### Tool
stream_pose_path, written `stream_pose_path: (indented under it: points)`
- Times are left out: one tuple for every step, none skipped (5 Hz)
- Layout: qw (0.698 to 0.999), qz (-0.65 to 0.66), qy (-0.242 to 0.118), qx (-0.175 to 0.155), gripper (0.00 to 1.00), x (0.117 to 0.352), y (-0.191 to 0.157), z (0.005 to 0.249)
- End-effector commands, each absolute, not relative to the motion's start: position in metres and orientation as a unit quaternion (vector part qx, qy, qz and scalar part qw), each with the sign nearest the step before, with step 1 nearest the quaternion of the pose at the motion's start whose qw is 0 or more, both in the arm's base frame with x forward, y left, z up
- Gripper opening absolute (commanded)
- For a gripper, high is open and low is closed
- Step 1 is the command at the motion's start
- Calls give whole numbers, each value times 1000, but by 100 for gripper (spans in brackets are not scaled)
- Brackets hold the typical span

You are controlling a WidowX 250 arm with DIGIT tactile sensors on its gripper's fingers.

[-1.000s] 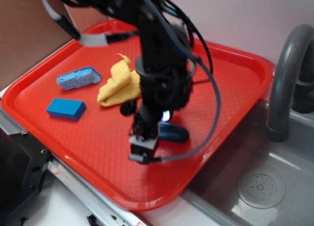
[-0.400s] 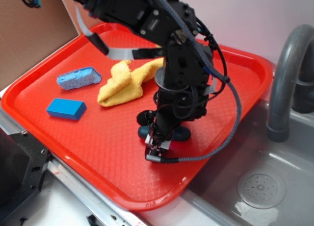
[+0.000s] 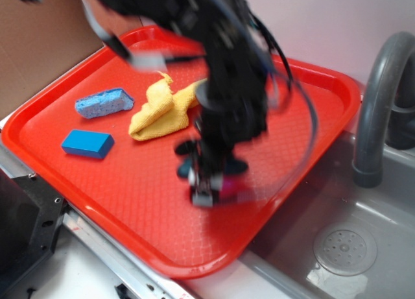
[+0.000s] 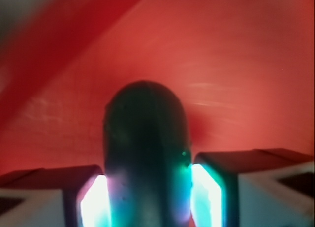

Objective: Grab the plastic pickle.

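Pickle (image 4: 145, 153): dark green, rounded end pointing away from the wrist camera, lying lengthwise in the gap between the two fingers (image 4: 209, 197). Lit inner pads just beside both flanks; right pad looks pressed to the side, left pad at or very near it; blur forbids certainty of contact. Gripper (image 4: 147, 207) therefore closed down around the pickle, firm clamping not confirmable.

On the tray (image 3: 117, 202), toward its near right part, right of the yellow cloth (image 3: 159, 111).

Wrist view: only pickle, finger pads and red tray floor; tray rim as a darker band at upper left. No wider layout visible.

Exterior view: pickle's two dark ends showing either side of the gripper at the arm's foot, only its middle hidden; gripper (image 3: 206, 182) smeared by motion blur, finger spacing unreadable there. Arm (image 3: 227, 78) black, cabled, standing over the tray's middle.

Further from the cloth: light blue sponge (image 3: 104, 103) to the left, near the tray's left rim; blue block (image 3: 87, 144) below the sponge, apart from it. Right of the tray: grey sink (image 3: 337, 247) with round drain, and curved grey faucet (image 3: 376, 104).
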State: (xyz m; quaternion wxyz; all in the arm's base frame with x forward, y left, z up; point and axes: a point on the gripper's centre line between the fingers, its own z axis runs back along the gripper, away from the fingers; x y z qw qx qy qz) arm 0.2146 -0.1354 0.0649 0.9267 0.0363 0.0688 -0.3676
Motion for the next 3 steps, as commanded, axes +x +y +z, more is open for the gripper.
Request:
stream_pose_path:
  points:
    - [983,-159,-86,25,0,189,-108,176]
    - [982,-136,-132,8,0,173,-96,223]
    - [983,-152,-89,-42,0,177,-97,243]
